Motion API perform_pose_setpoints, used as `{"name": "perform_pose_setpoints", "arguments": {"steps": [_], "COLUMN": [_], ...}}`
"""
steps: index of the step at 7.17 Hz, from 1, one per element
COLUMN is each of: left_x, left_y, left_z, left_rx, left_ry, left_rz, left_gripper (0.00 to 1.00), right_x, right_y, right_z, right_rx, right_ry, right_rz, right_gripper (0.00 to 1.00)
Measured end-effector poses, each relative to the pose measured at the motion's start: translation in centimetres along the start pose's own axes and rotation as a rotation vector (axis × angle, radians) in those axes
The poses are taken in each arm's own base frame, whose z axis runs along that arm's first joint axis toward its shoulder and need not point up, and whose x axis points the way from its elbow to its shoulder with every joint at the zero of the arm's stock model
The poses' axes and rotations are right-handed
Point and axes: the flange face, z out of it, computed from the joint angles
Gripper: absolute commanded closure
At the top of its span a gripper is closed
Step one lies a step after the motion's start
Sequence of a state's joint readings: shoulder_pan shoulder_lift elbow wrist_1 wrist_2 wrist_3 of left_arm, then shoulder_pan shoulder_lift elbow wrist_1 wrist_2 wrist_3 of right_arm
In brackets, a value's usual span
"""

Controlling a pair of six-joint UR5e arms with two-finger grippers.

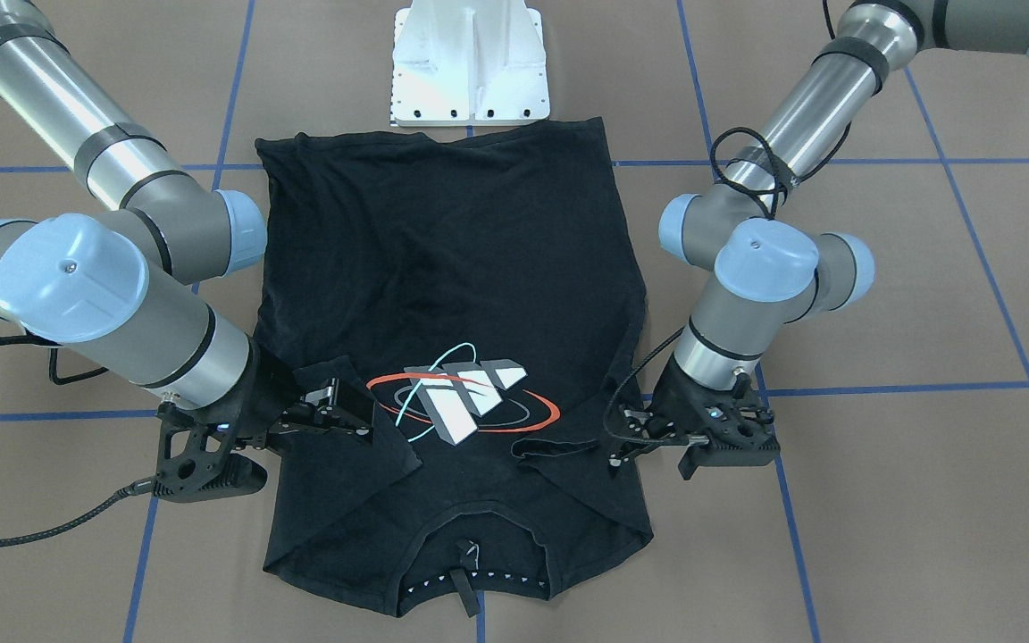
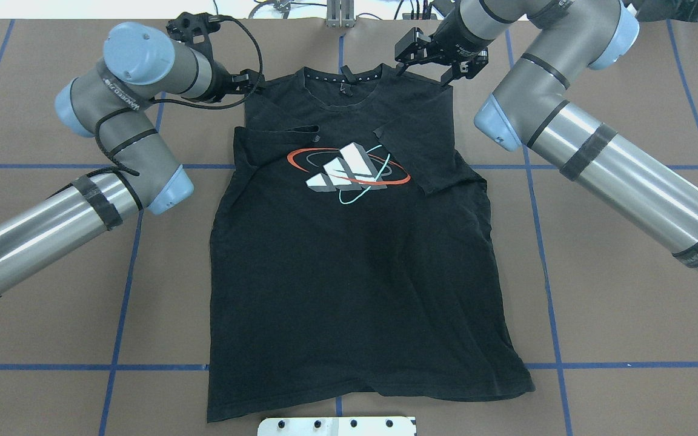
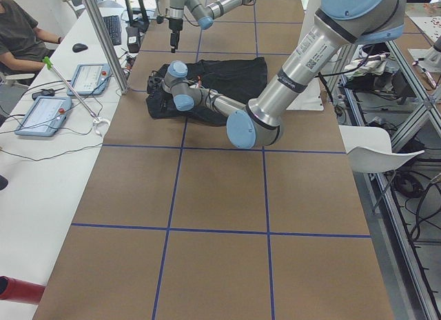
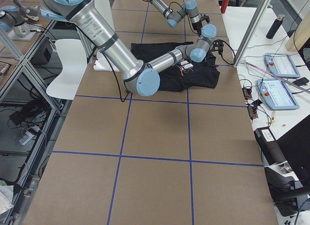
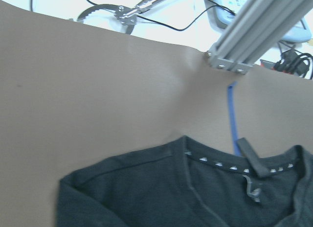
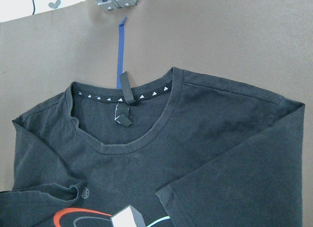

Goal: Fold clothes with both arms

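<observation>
My right claw (image 1: 361, 413) hangs with its jaws apart and empty over the shoulder edge of the black T-shirt (image 1: 452, 259), above the folded-in sleeve (image 1: 380, 457). My left claw (image 1: 610, 439) is spread the same way and holds nothing, just beside the other sleeve (image 1: 568, 451). Between the two the shirt lies flat on the brown table (image 1: 881, 313), logo (image 1: 465, 400) up, with its collar away from me and its hem at the white base block (image 1: 470, 62).

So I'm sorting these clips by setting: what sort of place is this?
Likely a robotics lab: left arm and right arm at a table marked with blue tape lines, control tablets on a side bench.
</observation>
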State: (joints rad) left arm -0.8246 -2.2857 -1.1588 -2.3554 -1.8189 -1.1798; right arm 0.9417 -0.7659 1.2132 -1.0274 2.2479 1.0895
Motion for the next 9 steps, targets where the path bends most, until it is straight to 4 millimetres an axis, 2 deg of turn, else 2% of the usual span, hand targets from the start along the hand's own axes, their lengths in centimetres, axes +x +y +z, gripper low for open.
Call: {"name": "perform_pose_setpoints", "arguments": {"steps": [1, 3, 5, 6, 7, 8, 9], "left_x": [-1.0, -0.8, 0.6, 1.0, 1.1, 1.1, 1.0], "left_y": [0.8, 2.3, 4.8, 5.8, 6.2, 6.4, 6.5], "left_z": [-0.7, -1.5, -0.8, -0.4, -0.2, -0.1, -0.1], "left_rx": [-0.003, -0.017, -0.049, -0.063, -0.069, -0.071, -0.071], "left_ry": [0.003, 0.016, 0.029, 0.031, 0.031, 0.030, 0.030], "left_rz": [0.007, 0.011, 0.020, 0.019, 0.016, 0.015, 0.014], "left_gripper": [0.02, 0.10, 0.28, 0.43, 0.64, 0.99, 1.00], "right_x": [0.1, 0.4, 0.5, 0.6, 0.6, 0.6, 0.7], "right_y": [0.1, 0.2, 0.2, 0.2, 0.2, 0.2, 0.2], "right_z": [0.2, 0.4, 0.5, 0.5, 0.6, 0.6, 0.5], "right_rx": [-0.001, -0.001, -0.003, -0.003, -0.004, -0.004, -0.003], "right_ry": [0.001, 0.004, 0.006, 0.007, 0.007, 0.007, 0.008], "right_rz": [-0.001, 0.000, 0.000, 0.000, 0.000, 0.000, 0.001], "right_gripper": [0.00, 0.00, 0.00, 0.00, 0.00, 0.00, 0.00]}}
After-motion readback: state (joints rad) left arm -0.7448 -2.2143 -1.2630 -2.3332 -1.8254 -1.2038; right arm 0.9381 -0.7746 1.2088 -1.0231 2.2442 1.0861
